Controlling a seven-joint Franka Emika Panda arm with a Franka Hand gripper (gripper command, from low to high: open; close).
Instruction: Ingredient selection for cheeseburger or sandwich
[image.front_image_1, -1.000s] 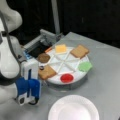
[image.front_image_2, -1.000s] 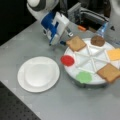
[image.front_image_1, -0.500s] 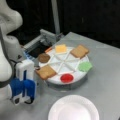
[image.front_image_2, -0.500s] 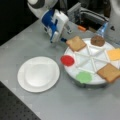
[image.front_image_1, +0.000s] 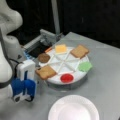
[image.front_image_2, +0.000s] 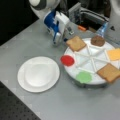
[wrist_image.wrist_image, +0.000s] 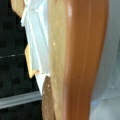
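A white sectioned tray (image.front_image_1: 65, 65) (image.front_image_2: 91, 58) holds the ingredient pieces. There are two tan bread slices (image.front_image_1: 45, 72) (image.front_image_1: 79, 51), a dark-brown patty (image.front_image_1: 44, 57) (image.front_image_2: 97, 40) and a yellow cheese slice (image.front_image_1: 60, 48) (image.front_image_2: 114, 54). My blue and white gripper (image.front_image_1: 36, 75) (image.front_image_2: 65, 36) lies sideways at the tray's rim, right against the nearer bread slice (image.front_image_2: 76, 43). In the wrist view that bread slice (wrist_image.wrist_image: 75, 57) fills the frame edge-on, with the patty (wrist_image.wrist_image: 47, 100) behind it. No cheeseburger or sandwich stack shows in any view.
A bare white paper plate (image.front_image_1: 73, 110) (image.front_image_2: 38, 73) sits on the grey table beside the tray. The tray also holds a red piece (image.front_image_1: 67, 78) (image.front_image_2: 67, 60) and a green piece (image.front_image_1: 85, 66) (image.front_image_2: 84, 76). A grey metal fixture (image.front_image_1: 47, 37) stands behind the tray.
The gripper has shifted slightly beside the nearer bread slice. The pieces in the tray and the plate have not moved.
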